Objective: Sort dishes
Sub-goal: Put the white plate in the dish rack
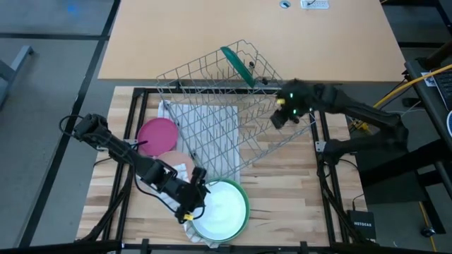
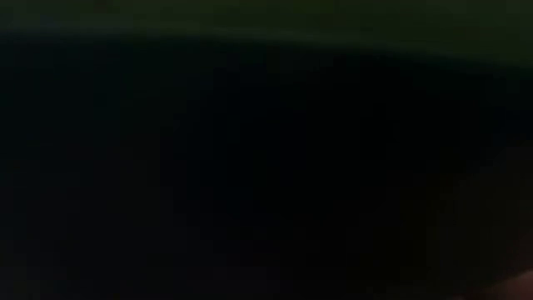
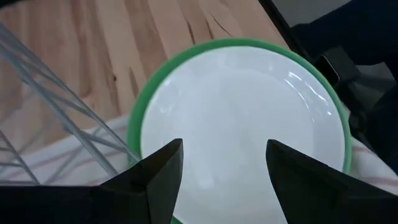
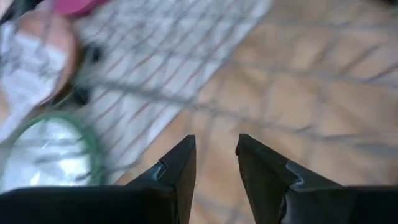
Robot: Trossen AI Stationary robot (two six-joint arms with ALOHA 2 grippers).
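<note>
Dishes lie in two places: a dark green plate (image 1: pixel 238 65) stands on edge in the far part of the wire rack (image 1: pixel 226 106), while the magenta plate (image 1: pixel 157 132), the peach-pink plate (image 1: pixel 178 158) and the light green plate with a white inside (image 1: pixel 222 209) sit at the near left of the desk (image 1: pixel 282 197), partly on the striped cloth (image 1: pixel 185 171). By that count only one dish looks racked and at least three are left, so the sorting seems early.

The left pincer (image 1: pixel 195 200) hovers at the left rim of the light green plate (image 3: pixel 239 118), its fingers (image 3: pixel 158 171) partly open with nothing between them. The right pincer (image 1: pixel 280 118) hangs over the rack's right side, fingers moderately apart and empty.

The high view gives the whole layout. The left wrist view shows the white inside of the plate close up, while the right wrist view (image 4: pixel 214 165) looks down through rack wires. The low view is dark and shows nothing usable.
</note>
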